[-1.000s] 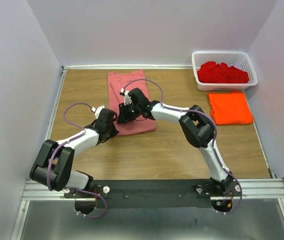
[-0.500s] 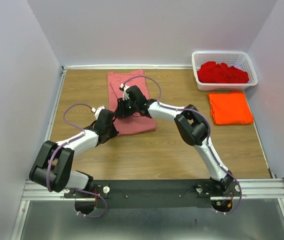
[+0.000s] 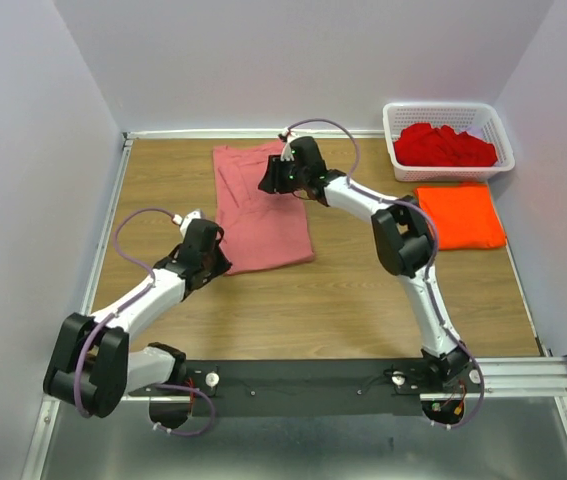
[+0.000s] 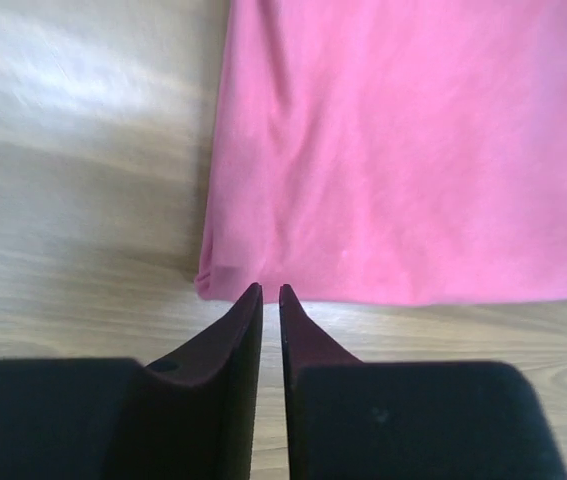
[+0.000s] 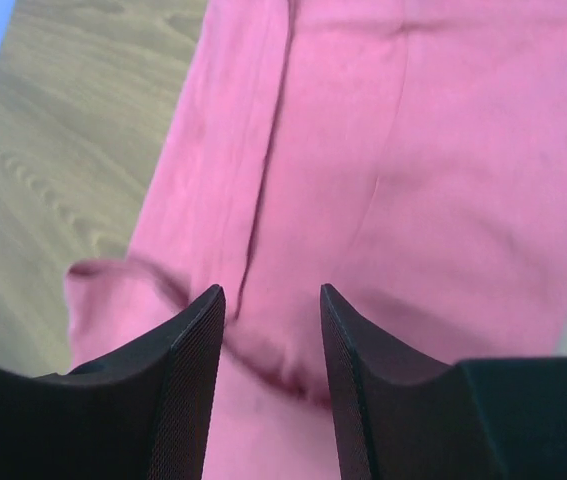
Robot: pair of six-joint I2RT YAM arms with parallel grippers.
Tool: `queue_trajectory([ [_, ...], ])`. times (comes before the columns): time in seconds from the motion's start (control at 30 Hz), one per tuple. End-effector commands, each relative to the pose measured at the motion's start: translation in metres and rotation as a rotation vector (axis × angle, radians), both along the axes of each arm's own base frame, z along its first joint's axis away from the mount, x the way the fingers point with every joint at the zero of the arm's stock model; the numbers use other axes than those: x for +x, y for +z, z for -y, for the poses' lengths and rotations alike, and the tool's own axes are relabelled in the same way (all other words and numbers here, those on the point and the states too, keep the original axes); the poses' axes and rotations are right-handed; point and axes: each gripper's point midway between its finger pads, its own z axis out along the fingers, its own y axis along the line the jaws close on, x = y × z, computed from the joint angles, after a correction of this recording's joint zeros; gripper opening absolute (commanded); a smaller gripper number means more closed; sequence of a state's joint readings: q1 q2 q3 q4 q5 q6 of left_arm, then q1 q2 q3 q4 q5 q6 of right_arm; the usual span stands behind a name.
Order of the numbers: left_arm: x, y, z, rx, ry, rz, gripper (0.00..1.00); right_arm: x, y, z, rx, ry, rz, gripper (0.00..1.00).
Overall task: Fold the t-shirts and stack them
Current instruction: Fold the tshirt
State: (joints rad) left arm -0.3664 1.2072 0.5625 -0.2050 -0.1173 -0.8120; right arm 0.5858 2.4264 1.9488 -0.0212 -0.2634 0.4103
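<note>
A pink t-shirt [image 3: 263,210] is lying between two sets of jaws on the bench [image 3: 363,300].
The shirt is lying folded into a long strip, left of the bench's middle. The left jaws are sitting almost pressed together, a thin slit between them and nothing in it, tips pointing at the shirt's near left corner, just short of the hem. The right jaws are standing spread above its far end, rumpled cloth showing below the gap. An orange t-shirt [image 3: 460,215] is lying folded at the right, beside a white basket [image 3: 498,125] holding red t-shirts [image 3: 443,146].
</note>
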Motion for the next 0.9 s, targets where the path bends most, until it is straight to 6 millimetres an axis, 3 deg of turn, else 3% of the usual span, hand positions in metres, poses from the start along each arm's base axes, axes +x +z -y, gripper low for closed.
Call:
queue_trajectory([
  [0.0, 0.03, 0.047, -0.008, -0.025, 0.035, 0.147, 0.23, -0.04, 0.05, 0.003, 0.045, 0.113, 0.023, 0.51],
  [0.03, 0.036, 0.053, -0.008, -0.024, 0.029, 0.165, 0.24, -0.045, 0.053, 0.008, 0.05, 0.122, 0.016, 0.51],
  [0.07, 0.041, 0.057, -0.008, -0.017, 0.009, 0.18, 0.25, -0.051, 0.069, 0.013, 0.067, 0.133, 0.024, 0.51],
  [0.1, 0.054, 0.064, -0.008, -0.02, 0.005, 0.207, 0.25, -0.059, 0.061, 0.021, 0.076, 0.151, -0.017, 0.51],
  [0.17, 0.073, 0.078, -0.002, -0.038, -0.035, 0.262, 0.25, -0.067, 0.066, 0.028, 0.101, 0.18, -0.041, 0.51],
  [0.37, 0.12, 0.061, -0.004, -0.061, -0.079, 0.253, 0.21, -0.068, 0.044, 0.053, 0.138, 0.203, -0.143, 0.51],
  [0.5, 0.147, 0.036, -0.013, -0.04, -0.085, 0.208, 0.19, -0.06, 0.021, 0.063, 0.144, 0.194, -0.194, 0.5],
  [0.53, 0.153, 0.021, -0.016, -0.033, -0.082, 0.178, 0.18, -0.056, 0.007, 0.068, 0.137, 0.182, -0.218, 0.5],
  [0.6, 0.161, 0.003, -0.021, -0.043, -0.081, 0.146, 0.16, -0.047, -0.003, 0.077, 0.137, 0.161, -0.232, 0.5],
  [0.67, 0.162, -0.01, -0.022, -0.057, -0.089, 0.113, 0.16, -0.044, -0.026, 0.084, 0.134, 0.145, -0.28, 0.5],
  [0.77, 0.177, -0.007, -0.029, -0.038, -0.078, 0.13, 0.15, -0.035, -0.054, 0.098, 0.123, 0.112, -0.322, 0.5],
  [0.87, 0.182, -0.008, -0.037, -0.038, -0.059, 0.12, 0.15, -0.028, -0.067, 0.111, 0.117, 0.081, -0.338, 0.5],
])
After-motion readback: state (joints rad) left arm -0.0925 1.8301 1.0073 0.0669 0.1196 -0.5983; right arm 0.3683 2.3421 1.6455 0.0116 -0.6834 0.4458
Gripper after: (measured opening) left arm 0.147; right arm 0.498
